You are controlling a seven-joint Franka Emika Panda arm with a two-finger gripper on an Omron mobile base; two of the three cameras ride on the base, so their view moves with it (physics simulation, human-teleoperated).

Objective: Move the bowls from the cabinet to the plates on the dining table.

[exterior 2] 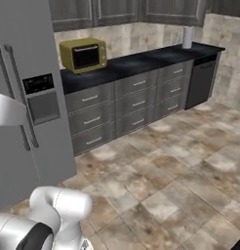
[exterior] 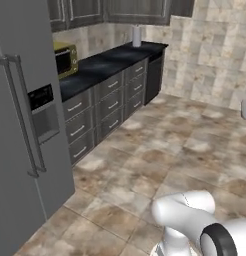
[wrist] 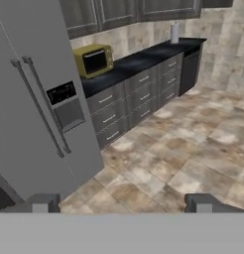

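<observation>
Two pincer (wrist: pixel 122 202) fingertips spread wide in hand view toward fridge (wrist: pixel 34 99).

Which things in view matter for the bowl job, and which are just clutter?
For the job:
- wall cabinets, doors closed
- gripper, open, holding nothing

Just there:
- yellow microwave on the black counter
- fridge
- drawers
- paper towel roll
- dishwasher

black counter (exterior 2: pixel 141 61), yellow microwave (exterior 2: pixel 84 55), white roll (exterior 2: pixel 188 37)
</observation>
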